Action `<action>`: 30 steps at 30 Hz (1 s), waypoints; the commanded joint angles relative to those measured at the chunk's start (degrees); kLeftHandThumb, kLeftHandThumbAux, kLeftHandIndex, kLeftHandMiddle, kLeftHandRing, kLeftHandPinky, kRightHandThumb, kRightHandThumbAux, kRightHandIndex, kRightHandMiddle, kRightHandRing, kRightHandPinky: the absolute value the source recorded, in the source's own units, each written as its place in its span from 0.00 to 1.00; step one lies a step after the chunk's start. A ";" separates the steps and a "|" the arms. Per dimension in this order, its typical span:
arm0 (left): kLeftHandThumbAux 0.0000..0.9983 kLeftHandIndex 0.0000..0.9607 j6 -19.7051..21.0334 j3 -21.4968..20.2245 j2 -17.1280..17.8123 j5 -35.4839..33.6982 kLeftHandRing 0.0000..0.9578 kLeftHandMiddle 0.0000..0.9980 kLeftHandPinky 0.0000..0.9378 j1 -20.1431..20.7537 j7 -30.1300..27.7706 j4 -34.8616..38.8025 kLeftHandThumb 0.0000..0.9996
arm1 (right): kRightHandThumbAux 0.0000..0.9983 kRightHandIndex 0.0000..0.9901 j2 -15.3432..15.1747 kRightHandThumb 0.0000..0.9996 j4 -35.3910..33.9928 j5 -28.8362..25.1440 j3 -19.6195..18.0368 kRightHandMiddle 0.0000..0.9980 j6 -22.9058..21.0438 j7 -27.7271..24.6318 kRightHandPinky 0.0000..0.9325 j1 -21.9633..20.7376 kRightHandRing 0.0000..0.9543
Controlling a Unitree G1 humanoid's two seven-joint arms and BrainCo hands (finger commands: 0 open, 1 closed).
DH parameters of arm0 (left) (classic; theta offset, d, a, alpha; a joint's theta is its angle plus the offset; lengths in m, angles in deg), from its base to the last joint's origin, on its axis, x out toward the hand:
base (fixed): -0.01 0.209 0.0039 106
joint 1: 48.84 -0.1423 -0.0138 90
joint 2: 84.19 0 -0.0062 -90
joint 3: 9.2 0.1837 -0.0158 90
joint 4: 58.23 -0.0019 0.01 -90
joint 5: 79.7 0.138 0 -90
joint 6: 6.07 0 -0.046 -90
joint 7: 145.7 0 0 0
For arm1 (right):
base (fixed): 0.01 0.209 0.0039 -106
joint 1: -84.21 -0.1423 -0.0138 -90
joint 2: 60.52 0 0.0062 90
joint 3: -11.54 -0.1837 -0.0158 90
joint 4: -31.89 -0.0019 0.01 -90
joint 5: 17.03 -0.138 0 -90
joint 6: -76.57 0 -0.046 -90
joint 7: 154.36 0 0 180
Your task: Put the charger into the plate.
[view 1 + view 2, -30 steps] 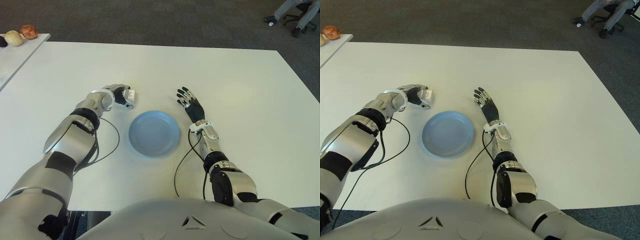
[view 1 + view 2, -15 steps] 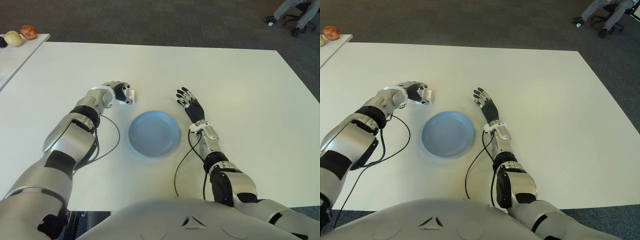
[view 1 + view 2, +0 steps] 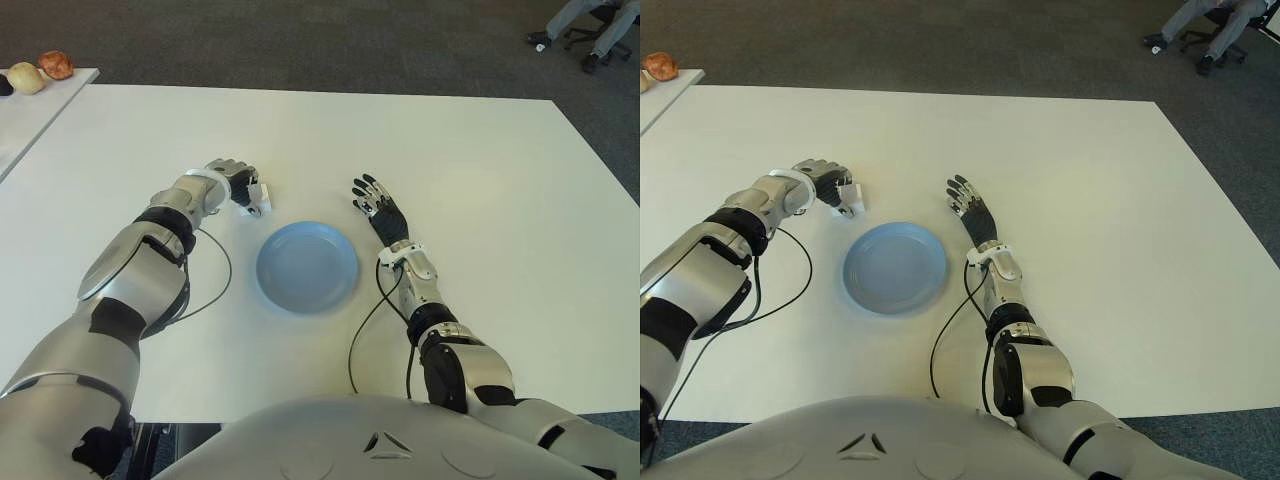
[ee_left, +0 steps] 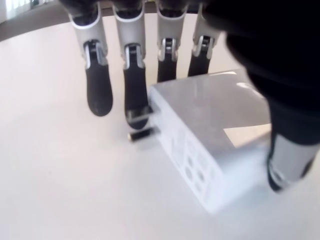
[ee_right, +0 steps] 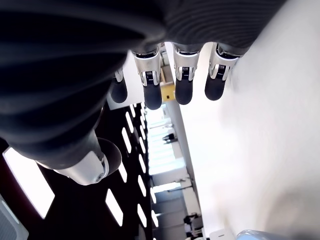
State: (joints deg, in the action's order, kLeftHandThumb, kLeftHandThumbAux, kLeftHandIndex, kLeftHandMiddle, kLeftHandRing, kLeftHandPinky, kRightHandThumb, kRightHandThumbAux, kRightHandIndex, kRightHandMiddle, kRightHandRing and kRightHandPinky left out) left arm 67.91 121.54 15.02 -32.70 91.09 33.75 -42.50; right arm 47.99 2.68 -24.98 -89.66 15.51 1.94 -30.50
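A small white charger [image 3: 258, 194] lies on the white table [image 3: 480, 170], just beyond the far left rim of the round blue plate [image 3: 307, 267]. My left hand [image 3: 238, 181] is curled over the charger. In the left wrist view the fingers [image 4: 135, 80] reach down past the charger [image 4: 210, 150] on its prong side. The thumb [image 4: 287, 150] presses on the opposite side. My right hand [image 3: 375, 204] shows beside the plate on its right, fingers spread and holding nothing.
A second white table at the far left carries round food items [image 3: 28, 76]. Black cables [image 3: 362, 325] trail from both wrists across the table near the plate. A person's legs and an office chair [image 3: 592, 22] are at the far right on the carpet.
My left hand has shifted slightly left and turned at the wrist, its fingers staying around the charger. The charger has barely moved. The right hand is unchanged.
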 commanded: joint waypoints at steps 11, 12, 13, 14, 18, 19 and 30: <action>0.66 0.42 -3.21 5.35 2.03 4.67 0.74 0.56 0.69 -3.55 6.60 -1.79 0.85 | 0.68 0.08 0.05 0.00 3.16 -0.25 0.21 0.13 -4.06 0.42 0.02 5.84 0.08; 0.66 0.42 -3.36 5.54 2.17 4.83 0.75 0.56 0.71 -3.67 7.21 -1.75 0.85 | 0.68 0.08 0.07 0.00 3.14 -0.34 0.16 0.13 -4.05 0.39 0.02 5.86 0.08; 0.66 0.43 -3.46 5.67 2.28 4.93 0.76 0.56 0.73 -3.74 7.63 -1.73 0.85 | 0.68 0.08 0.08 0.00 3.12 -0.40 0.12 0.13 -4.05 0.38 0.02 5.87 0.08; 0.66 0.43 -3.53 5.77 2.34 4.97 0.76 0.56 0.73 -3.78 7.92 -1.73 0.85 | 0.68 0.08 0.09 0.00 3.10 -0.45 0.11 0.13 -4.05 0.37 0.02 5.88 0.09; 0.66 0.43 -4.48 6.25 2.75 4.98 0.79 0.55 0.77 -3.90 9.84 -1.51 0.85 | 0.66 0.09 0.08 0.00 2.96 -0.56 0.05 0.14 -4.09 0.48 0.01 5.89 0.09; 0.66 0.43 -4.72 6.34 2.84 4.95 0.80 0.55 0.78 -3.94 10.29 -1.48 0.85 | 0.66 0.09 0.07 0.00 2.93 -0.56 0.06 0.14 -4.10 0.49 0.01 5.89 0.09; 0.67 0.42 -5.93 8.15 3.40 6.09 0.82 0.53 0.81 -3.89 13.36 -1.26 0.85 | 0.60 0.09 0.16 0.00 3.11 -0.67 -0.08 0.15 -4.02 0.73 0.02 5.66 0.10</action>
State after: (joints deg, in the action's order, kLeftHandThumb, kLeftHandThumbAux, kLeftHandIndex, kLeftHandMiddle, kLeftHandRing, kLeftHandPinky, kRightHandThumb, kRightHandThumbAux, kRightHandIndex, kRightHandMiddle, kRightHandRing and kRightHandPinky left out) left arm 62.20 127.58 17.83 -29.60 90.01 47.46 -42.60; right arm 48.03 2.26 -25.20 -89.53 15.48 1.96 -30.26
